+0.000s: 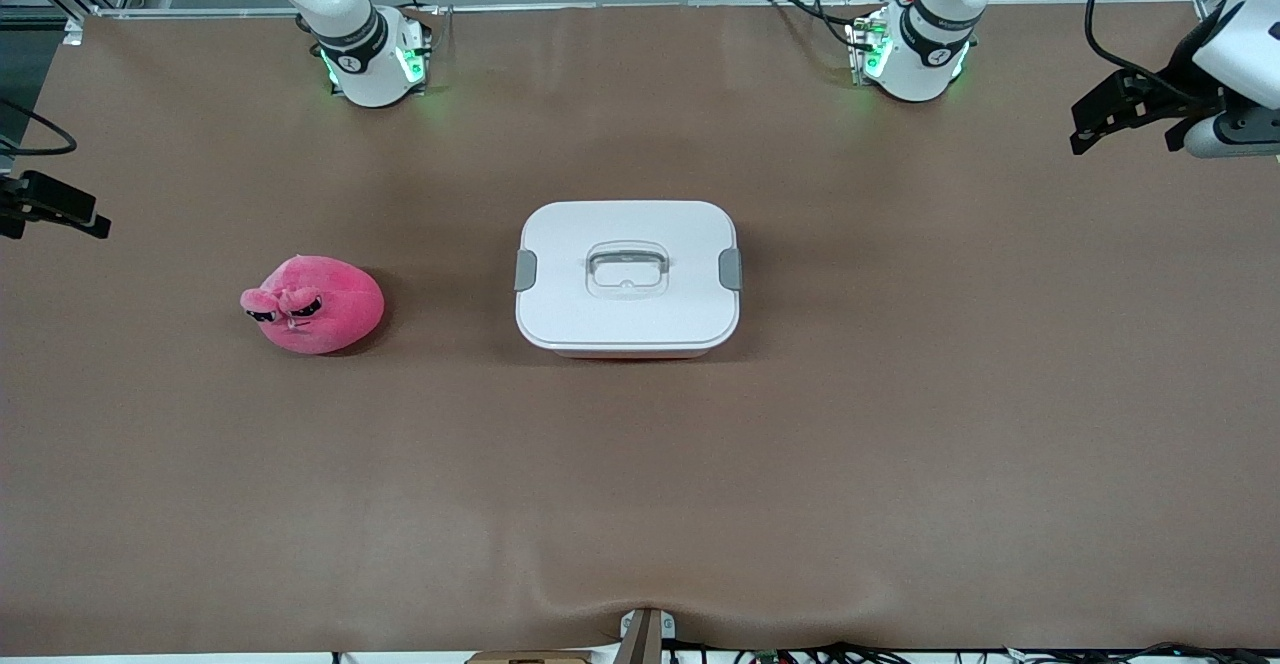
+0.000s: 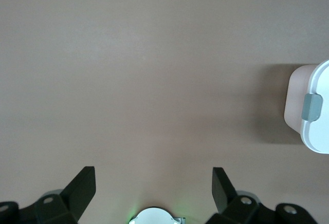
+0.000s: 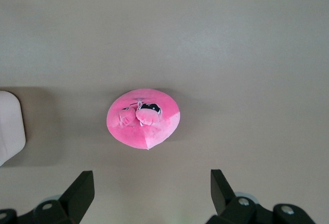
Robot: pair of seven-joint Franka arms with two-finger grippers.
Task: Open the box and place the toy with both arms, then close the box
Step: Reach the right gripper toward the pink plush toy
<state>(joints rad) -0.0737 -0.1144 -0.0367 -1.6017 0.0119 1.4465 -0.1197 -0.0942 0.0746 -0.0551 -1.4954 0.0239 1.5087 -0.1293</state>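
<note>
1. Nothing of the task looks done: the box (image 1: pixel 628 279) sits shut in the middle of the surface (image 1: pixel 900 464), its white lid (image 1: pixel 628 234) on and both grey clips (image 1: pixel 525 271) down
2. The toy (image 1: pixel 315 304) lies on the surface beside the box, toward the right arm's end, well apart from it and untouched
3. The left gripper (image 2: pixel 153 183) hangs high over bare surface at the left arm's end, jaws wide and empty; its wrist view catches only one end of the box with a clip
4. The right gripper (image 3: pixel 152 183) hangs high at the right arm's end, jaws wide and empty; its wrist view looks down on the toy, with a corner of the box at the frame edge
5. Left to do, by judgement: release the clips, lift the lid, put the toy in, set the lid back and clip it
6. Room is generous: open surface lies all round box and toy, and neither is near a table edge; each clip faces its own arm's end, so both can likely be approached without crossing
</note>
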